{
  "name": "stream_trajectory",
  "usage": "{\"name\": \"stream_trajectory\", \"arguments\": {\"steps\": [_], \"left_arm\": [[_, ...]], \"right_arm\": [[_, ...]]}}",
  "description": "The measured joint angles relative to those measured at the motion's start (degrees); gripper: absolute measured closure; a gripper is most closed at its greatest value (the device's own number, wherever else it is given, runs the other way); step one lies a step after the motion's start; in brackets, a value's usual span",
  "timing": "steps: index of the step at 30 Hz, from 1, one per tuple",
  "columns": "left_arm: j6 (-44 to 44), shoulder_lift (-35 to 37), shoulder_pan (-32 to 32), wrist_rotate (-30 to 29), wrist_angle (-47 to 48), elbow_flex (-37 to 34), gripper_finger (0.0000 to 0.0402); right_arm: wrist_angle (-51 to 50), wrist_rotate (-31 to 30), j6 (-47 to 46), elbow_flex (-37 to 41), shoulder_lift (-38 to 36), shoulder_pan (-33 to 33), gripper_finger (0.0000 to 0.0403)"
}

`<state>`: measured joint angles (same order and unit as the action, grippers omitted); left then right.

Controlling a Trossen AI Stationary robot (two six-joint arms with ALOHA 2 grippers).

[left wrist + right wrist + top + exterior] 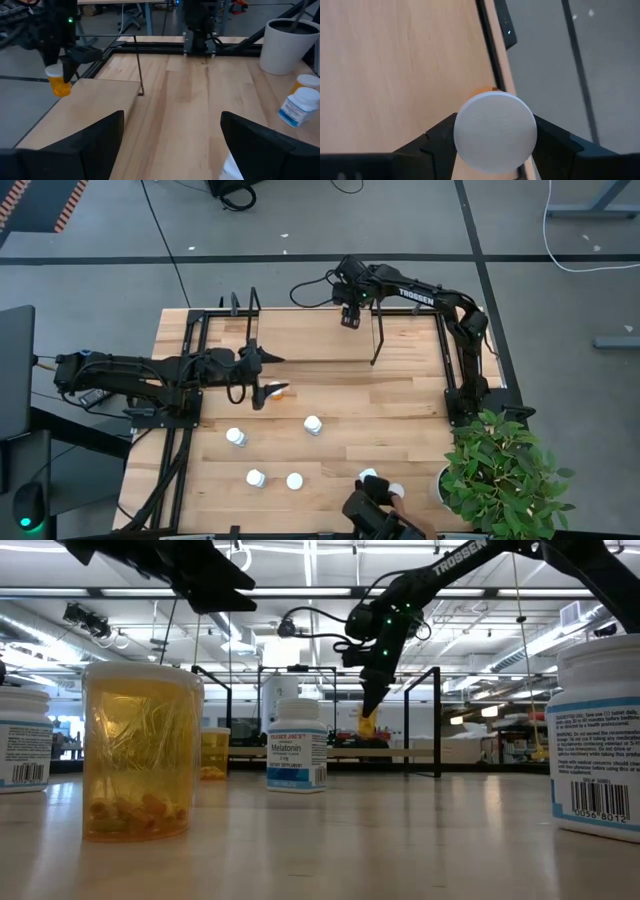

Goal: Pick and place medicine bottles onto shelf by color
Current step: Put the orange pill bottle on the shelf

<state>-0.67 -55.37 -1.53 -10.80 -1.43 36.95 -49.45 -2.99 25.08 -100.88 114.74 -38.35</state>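
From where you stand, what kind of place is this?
Probably a robotics lab in a large open workshop: two dark arms bolted to a wooden table, taped lines on grey floor, exposed ceiling lights.

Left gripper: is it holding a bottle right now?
No, the left gripper is open and empty above the table.

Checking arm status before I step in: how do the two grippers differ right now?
The right gripper is shut on an orange bottle, held above the shelf; the left gripper is open and empty. The right reaches over the shelf's far edge; the left hangs over the tabletop. Both are dark two-finger grippers.
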Motion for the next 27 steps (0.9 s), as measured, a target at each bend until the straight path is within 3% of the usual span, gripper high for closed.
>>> {"name": "stream_trajectory", "arguments": {"steps": [10, 27], "left_arm": [[-1.5, 0.0, 0.1, -0.1, -0.8, 0.0, 0.0065], [-1.5, 0.0, 0.1, -0.1, -0.4, 0.0, 0.0065]], "right_arm": [[-10.1, 1.2, -5.7, 0.0, 0.0, 0.2, 0.0175], [-8.6, 3.0, -9.3, 0.0, -0.1, -1.4, 0.0151]]}}
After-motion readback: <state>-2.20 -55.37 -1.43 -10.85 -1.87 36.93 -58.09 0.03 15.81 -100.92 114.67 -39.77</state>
